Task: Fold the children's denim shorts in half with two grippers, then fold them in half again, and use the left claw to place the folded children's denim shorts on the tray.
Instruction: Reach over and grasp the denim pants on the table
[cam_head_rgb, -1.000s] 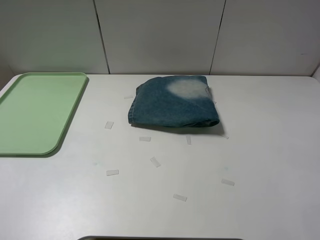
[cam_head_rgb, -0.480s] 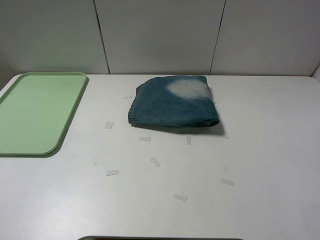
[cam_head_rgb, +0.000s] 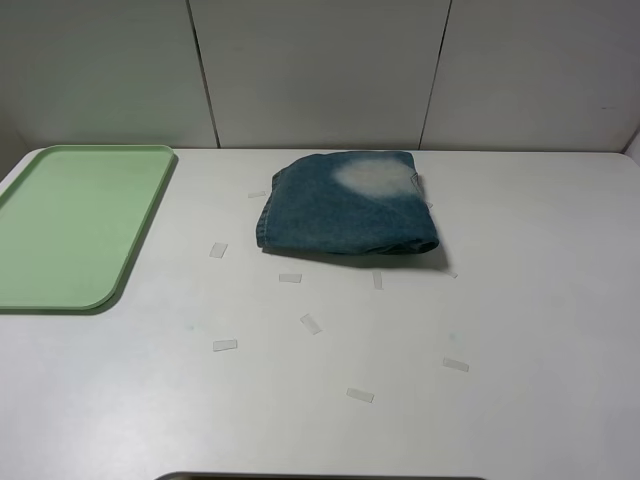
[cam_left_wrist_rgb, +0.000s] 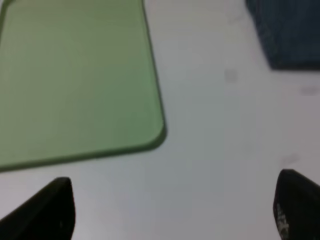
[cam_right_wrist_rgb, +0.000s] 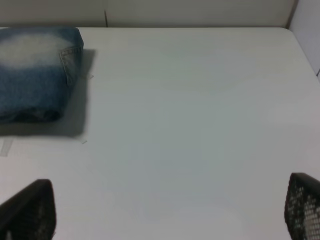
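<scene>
— How many hands, and how do they stand?

— Two. The left hand (cam_left_wrist_rgb: 175, 205) hangs over the surface (cam_head_rgb: 520, 320) with its black fingers (cam_left_wrist_rgb: 50, 210) spread wide, only bare white between them; it holds nothing. The right hand (cam_right_wrist_rgb: 167, 207) is posed alike: fingers (cam_right_wrist_rgb: 302, 207) far apart, nothing gripped, nothing touched.

— What is nearest the left hand?

— One tray (cam_left_wrist_rgb: 75, 75), pale green with a rounded corner and a low rim, lying ahead of that hand toward its outer side. It carries nothing.

— And the shorts?

— One pair of children's denim shorts (cam_head_rgb: 350, 215), folded into a compact bundle. From the left hand they lie farther ahead and toward the right hand's side; only a dark blue corner (cam_left_wrist_rgb: 290, 30) shows there. From the right hand they lie ahead toward the left hand's side (cam_right_wrist_rgb: 35, 75), well apart from its fingers. They rest on the surface, well apart from the tray.

— How do they look?

— Washed blue denim, one pale bleached patch on top near the far edge, a stitched seam on the right-hand side, the fold thick enough to cast a shadow.

— Anything else?

— Small pale tape strips (cam_head_rgb: 311, 324) scattered between the hands and the shorts; seven show clearly.
</scene>
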